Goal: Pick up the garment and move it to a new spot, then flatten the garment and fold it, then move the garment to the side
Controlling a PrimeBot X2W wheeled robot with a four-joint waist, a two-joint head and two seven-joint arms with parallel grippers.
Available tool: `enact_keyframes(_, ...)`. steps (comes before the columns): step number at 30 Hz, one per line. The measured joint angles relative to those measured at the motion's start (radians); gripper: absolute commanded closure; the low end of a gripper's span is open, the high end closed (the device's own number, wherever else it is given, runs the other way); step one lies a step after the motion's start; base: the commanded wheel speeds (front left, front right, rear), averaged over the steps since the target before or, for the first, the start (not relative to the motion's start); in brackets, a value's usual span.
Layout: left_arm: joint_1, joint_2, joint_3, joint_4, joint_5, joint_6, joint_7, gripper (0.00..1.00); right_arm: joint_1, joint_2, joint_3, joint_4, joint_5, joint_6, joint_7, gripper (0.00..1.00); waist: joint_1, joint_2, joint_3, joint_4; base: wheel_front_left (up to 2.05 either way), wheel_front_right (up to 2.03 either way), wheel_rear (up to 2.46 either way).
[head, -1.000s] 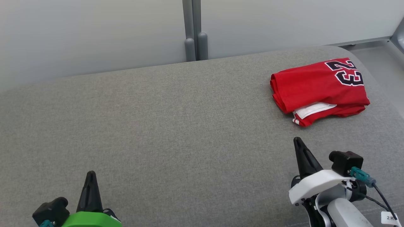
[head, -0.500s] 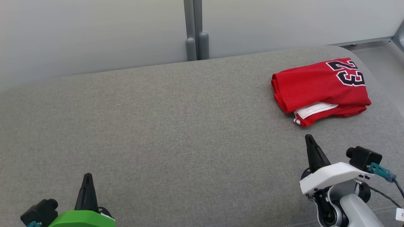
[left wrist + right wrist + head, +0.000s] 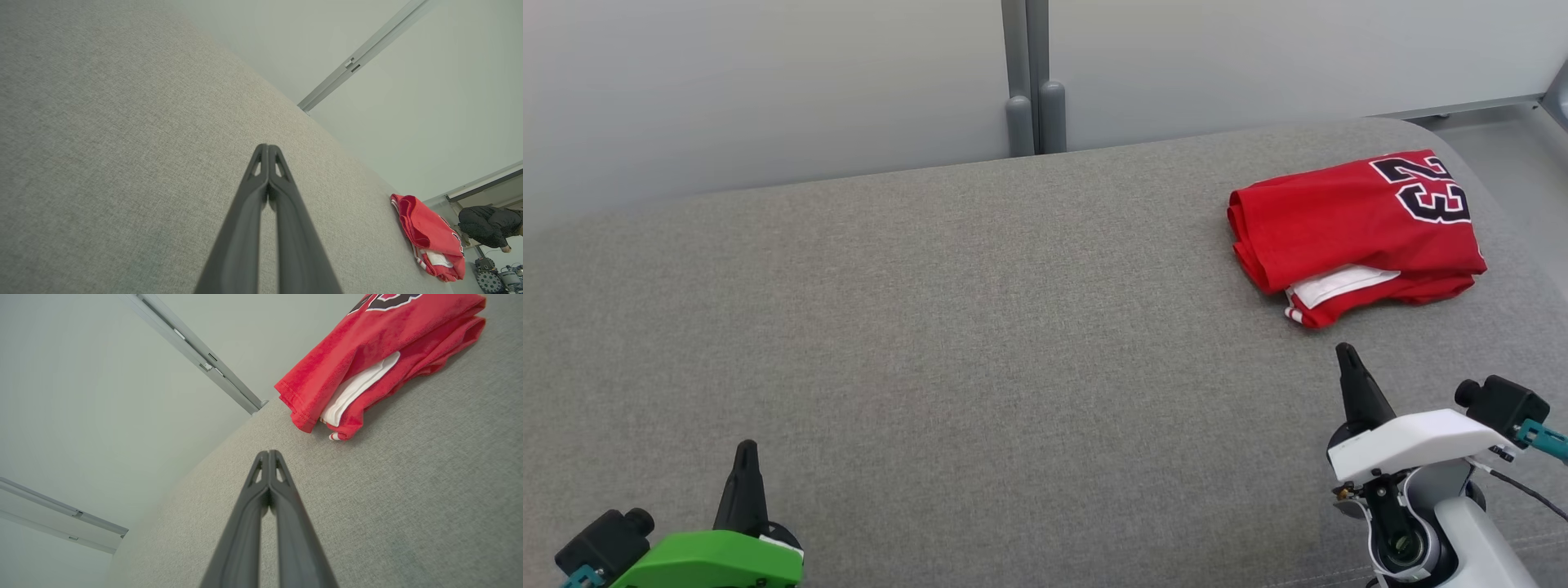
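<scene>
Both sets of fingers are pressed together, holding nothing: the left gripper [image 3: 745, 451] sits low at the near left, the right gripper [image 3: 1346, 353] near the folded red garment [image 3: 1339, 220], lying far right on the grey cushion [image 3: 980, 327]

We look down on a broad grey fabric cushion [image 3: 980, 327] with a rounded far edge and an even, finely woven cover. Behind it stands a pale grey-green wall [image 3: 727, 82] of smooth panels, split by a grey upright post [image 3: 1027, 65] with two rounded caps [image 3: 1033, 122] at its foot. At the far right we see a strip of light grey floor [image 3: 1515, 139]. In the right wrist view, grey rails [image 3: 96, 522] cross the wall. The light is soft and even.
</scene>
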Motion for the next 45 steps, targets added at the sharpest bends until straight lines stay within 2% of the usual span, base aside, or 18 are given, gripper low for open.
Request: enact_keyframes(45, -0.102, 0.010, 0.070, 0.040, -0.557, -0.078, 0.145, 1.00, -0.003, 0.026, -0.207, -0.030, 0.583, 0.072, 0.143, 1.00, 0.0000, 0.0000, 0.005, 0.013, 0.00, 0.00, 0.00)
